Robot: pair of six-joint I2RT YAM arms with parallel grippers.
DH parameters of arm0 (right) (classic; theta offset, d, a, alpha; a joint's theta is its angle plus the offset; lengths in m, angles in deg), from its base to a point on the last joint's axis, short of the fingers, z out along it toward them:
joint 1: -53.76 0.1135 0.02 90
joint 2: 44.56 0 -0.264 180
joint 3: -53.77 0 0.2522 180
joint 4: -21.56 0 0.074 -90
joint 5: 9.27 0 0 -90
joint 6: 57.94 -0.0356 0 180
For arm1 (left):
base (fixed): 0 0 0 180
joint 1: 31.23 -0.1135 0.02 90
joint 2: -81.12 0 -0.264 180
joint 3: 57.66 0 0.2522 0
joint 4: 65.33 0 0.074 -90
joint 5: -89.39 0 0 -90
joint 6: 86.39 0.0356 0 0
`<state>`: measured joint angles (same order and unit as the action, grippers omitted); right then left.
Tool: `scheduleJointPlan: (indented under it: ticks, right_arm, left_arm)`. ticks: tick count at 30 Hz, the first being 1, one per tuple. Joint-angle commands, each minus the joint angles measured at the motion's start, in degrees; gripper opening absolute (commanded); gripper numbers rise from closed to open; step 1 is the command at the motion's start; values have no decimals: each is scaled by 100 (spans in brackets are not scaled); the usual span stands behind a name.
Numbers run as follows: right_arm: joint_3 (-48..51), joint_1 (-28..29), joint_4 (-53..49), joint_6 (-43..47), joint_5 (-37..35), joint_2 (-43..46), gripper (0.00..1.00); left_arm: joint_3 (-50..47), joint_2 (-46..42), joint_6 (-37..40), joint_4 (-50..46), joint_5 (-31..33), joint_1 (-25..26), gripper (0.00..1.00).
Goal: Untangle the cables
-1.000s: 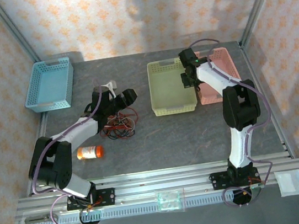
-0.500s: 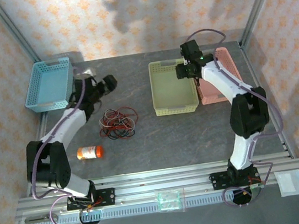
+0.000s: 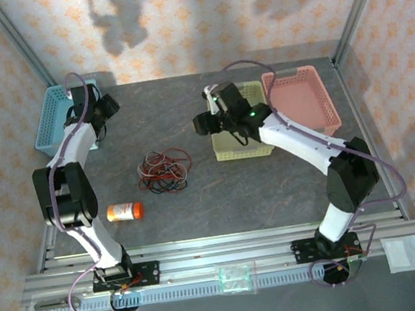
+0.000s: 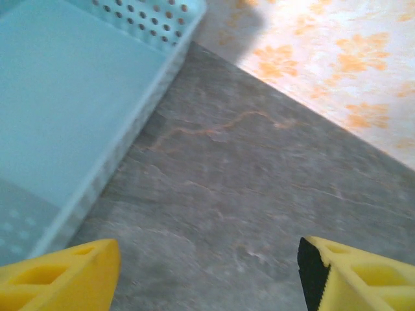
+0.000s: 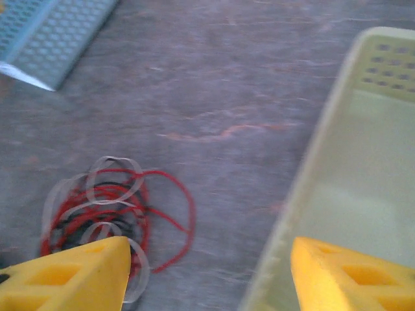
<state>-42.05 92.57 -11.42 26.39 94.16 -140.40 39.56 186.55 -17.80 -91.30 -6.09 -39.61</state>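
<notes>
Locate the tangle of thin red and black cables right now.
In the top view the tangle of thin red and black cables lies left of centre on the grey table, between the orange pill bottle and the pale yellow plastic basket.

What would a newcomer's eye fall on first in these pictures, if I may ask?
A tangled heap of thin red, black and whitish cables lies loose, left of centre, with an orange plastic pill bottle on its side close by, towards the front. Along the far side stand a blue perforated plastic basket at left, then a pale yellow-green basket and a pink basket to the right.
</notes>
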Motion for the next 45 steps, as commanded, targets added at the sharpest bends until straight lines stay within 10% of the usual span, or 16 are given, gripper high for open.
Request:
scheduleJointPlan:
  ticks: [1, 19, 36, 45]
  right_arm:
    - [156, 292, 992, -558, 186, 257, 66]
    - [-39, 479, 1098, -672, 220, 27, 64]
    - [155, 474, 1065, -784, 73, 200, 57]
    - [529, 306, 825, -1049, -1153, 640, 54]
  left_arm:
    - [597, 283, 488, -533, 715, -96, 73]
    - [3549, 2802, 1415, -2506, 728, -430, 58]
    - [3253, 2675, 1804, -2447, 541, -326, 14]
    - [2827, 2255, 1918, -2247, 230, 226, 0]
